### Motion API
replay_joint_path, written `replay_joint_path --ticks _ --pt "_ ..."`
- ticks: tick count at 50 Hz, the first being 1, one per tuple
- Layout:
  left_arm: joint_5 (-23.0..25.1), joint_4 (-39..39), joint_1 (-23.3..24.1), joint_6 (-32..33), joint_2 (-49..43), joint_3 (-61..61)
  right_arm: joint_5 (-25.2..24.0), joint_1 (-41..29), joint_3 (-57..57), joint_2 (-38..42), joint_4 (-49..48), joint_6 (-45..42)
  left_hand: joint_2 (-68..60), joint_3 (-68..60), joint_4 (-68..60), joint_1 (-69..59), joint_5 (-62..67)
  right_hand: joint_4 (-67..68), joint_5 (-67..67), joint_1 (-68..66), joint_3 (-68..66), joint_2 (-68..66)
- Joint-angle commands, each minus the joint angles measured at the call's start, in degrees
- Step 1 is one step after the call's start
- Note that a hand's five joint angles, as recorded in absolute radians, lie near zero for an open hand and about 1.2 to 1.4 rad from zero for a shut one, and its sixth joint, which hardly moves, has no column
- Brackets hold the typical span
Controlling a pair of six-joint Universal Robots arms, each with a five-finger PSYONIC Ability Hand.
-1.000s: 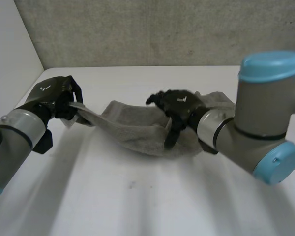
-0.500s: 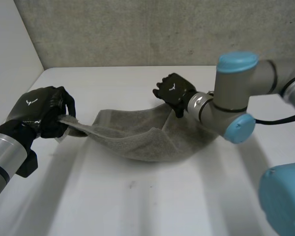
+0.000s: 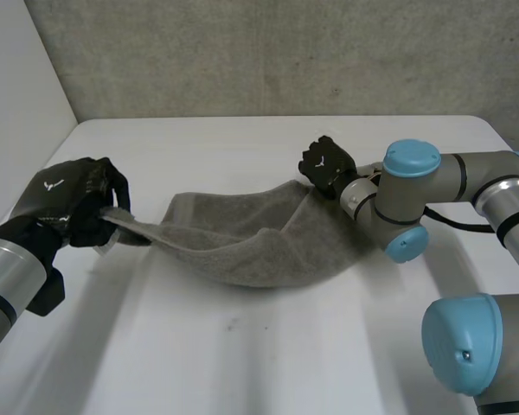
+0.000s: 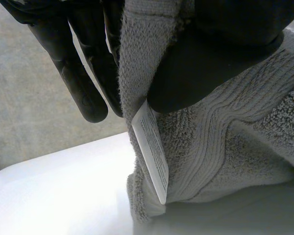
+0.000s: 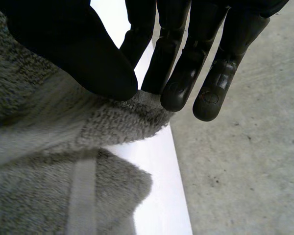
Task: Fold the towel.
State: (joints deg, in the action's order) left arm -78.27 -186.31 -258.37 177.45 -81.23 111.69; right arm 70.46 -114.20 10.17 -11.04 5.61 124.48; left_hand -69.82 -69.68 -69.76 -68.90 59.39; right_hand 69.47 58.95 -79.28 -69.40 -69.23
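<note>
Right hand [image 3: 327,164], pinching one corner of the towel [image 3: 233,246], has drawn away from left hand [image 3: 69,203], which pinches another, but it looks slack and not yet fold-ready.

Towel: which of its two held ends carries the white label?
The towel end in the left robot hand: a white label hangs below its grip. The right robot hand's end is plain.

From above and behind, the head camera looks down over the whole desk [image 3: 242,363], while the wrist cameras look closely along the left robot hand [image 4: 225,58] and right robot hand [image 5: 63,44], sharing the towel [image 3: 242,246] ends with it.
</note>
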Motion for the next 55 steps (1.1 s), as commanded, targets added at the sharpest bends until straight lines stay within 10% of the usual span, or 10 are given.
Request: replay_joint_path --ticks 1,27,34,55 --pt "0.0 -0.1 -0.5 0.0 0.0 -0.4 2.5 2.4 0.5 -4.4 1.0 0.5 -10.2 -10.3 -10.2 -11.1 10.6 10.5 11.0 -0.7 -10.6 -10.8" --pt "-0.2 0.3 -4.9 -0.8 -2.8 -17.0 6.7 12.1 7.4 -40.5 33.9 18.6 -10.2 -10.3 -10.2 -11.1 10.6 -1.2 -0.7 11.0 1.2 1.0" --pt "-0.2 0.3 -3.7 -0.8 -3.0 -13.1 4.8 11.0 17.5 -39.4 31.9 18.6 -10.2 -10.3 -10.2 -11.1 10.6 -55.0 -54.5 64.8 54.9 54.7" --pt "1.5 0.3 -3.4 -0.5 1.2 -3.2 -3.7 0.9 6.5 -13.6 19.6 17.9 -10.2 -10.3 -10.2 -11.1 10.6 -46.4 -45.9 56.2 46.4 46.2"
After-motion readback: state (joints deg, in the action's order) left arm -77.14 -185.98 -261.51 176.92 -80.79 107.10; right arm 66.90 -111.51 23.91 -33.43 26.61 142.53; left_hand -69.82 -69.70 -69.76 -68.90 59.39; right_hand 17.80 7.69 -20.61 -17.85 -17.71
